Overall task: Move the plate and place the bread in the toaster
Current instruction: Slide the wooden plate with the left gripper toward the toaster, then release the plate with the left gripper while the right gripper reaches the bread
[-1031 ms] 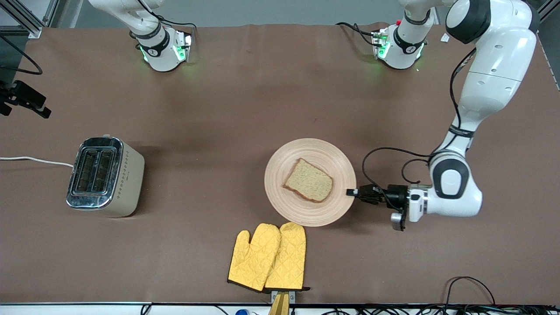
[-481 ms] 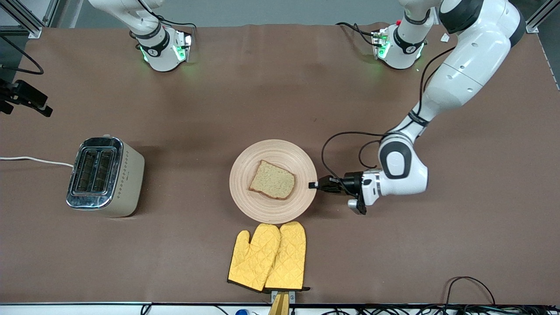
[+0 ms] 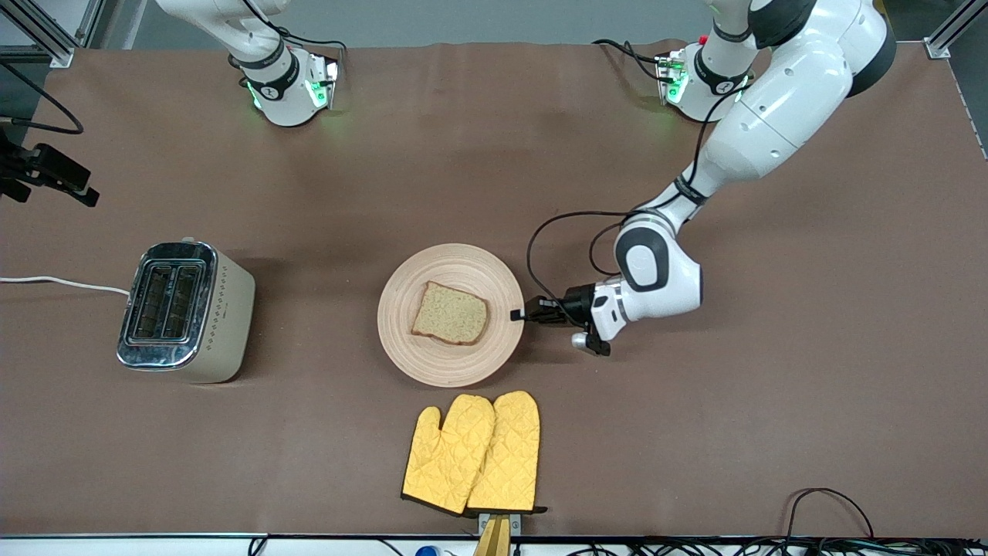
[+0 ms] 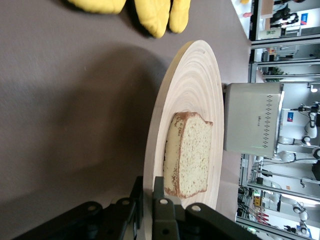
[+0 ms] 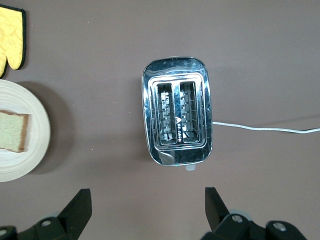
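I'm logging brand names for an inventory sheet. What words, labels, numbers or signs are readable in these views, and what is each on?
No text reads clearly in any view.
Toaster: a small printed mark on its side beside the dotted pattern, too small to read.
Right arm's base and left arm's base: a small emblem on each dark ring, not legible.
Plate, bread, oven mitts: no markings.

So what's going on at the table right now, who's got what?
The left gripper is clamped on the rim of the plate, which carries the bread and sits between the toaster and the left arm's end of the table. The yellow oven mitts lie nearer the front camera than the plate. The right gripper hangs open above the toaster, whose slots are empty. The bread is not yet picked up.
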Controlling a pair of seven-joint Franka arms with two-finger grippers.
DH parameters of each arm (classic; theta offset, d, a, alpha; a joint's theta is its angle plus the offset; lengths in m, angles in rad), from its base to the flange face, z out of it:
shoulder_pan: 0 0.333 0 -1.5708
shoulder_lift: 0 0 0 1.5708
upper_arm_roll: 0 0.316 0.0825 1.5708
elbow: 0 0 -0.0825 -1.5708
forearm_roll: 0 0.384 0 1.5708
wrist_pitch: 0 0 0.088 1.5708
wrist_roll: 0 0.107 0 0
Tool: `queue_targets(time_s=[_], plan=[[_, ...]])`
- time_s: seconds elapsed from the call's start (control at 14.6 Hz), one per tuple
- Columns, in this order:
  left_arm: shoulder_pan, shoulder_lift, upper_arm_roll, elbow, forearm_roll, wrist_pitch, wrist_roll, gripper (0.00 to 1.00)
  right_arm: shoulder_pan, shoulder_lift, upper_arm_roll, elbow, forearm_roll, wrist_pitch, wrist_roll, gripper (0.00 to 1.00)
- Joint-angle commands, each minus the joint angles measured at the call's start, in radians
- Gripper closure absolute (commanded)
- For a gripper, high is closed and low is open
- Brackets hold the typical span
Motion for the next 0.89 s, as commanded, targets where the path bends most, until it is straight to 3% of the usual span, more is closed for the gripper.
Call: queue_targets(time_s=[0.0,0.27,0.34,0.41,0.55,0.82], plan=[[-0.005,-0.011,-0.013,-0.028,-0.045,0.028,0.016,1.00,0.025,0.016,0.009,0.003,0.026,-0.005,0.060,0.00],[-0.003,-0.013,-0.013,-0.067,-0.045,0.030,0.021,0.93,0.148,0.089,0.009,0.004,0.079,0.042,0.263,0.00],[0.001,-0.014,-0.013,-0.071,-0.045,0.030,0.019,0.76,0.180,0.117,0.010,0.003,0.082,0.079,0.331,0.00],[0.007,-0.014,-0.013,-0.074,-0.045,0.030,0.010,0.43,0.224,0.153,0.009,0.003,0.083,0.117,0.397,0.00],[0.024,-0.022,-0.012,-0.079,-0.045,0.031,0.002,0.02,0.295,0.241,0.010,0.003,0.083,0.224,0.503,0.00],[0.122,-0.049,-0.009,-0.073,-0.031,0.031,-0.009,0.00,0.393,0.416,0.010,0.003,0.123,0.402,0.560,0.00]])
